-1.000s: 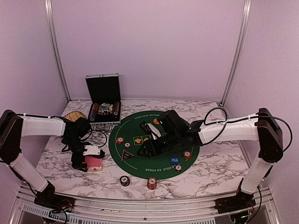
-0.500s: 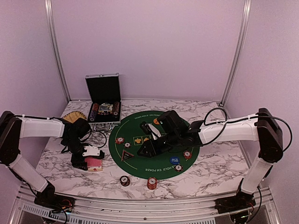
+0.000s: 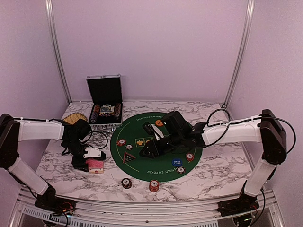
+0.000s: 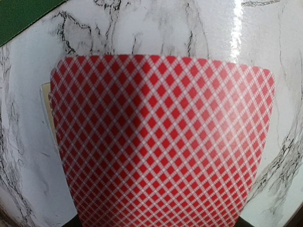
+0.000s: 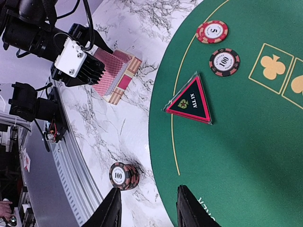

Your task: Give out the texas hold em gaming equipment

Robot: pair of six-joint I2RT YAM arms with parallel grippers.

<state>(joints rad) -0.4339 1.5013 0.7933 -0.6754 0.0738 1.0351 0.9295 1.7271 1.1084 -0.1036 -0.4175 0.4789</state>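
A red-backed playing card (image 4: 161,142) bows up and fills the left wrist view, with my left gripper (image 3: 93,158) shut on it over the deck (image 5: 118,79) on the marble. Its fingers are hidden behind the card. My right gripper (image 5: 149,208) hangs open and empty above the near left rim of the green mat (image 3: 142,164). A dark chip stack (image 5: 122,175) stands just off the mat by its left finger. The triangular black button (image 5: 191,100), a red chip (image 5: 211,31) and a dark chip (image 5: 224,62) lie on the mat.
The open silver case (image 3: 106,108) with more chips stands at the back left, beside a round tan wicker thing (image 3: 75,118). A red chip stack (image 3: 154,185) sits near the front edge. Blue (image 3: 177,161) and orange (image 3: 158,123) buttons lie on the mat.
My left gripper has closed on the top card of the deck. The right gripper has stayed in place over the mat.
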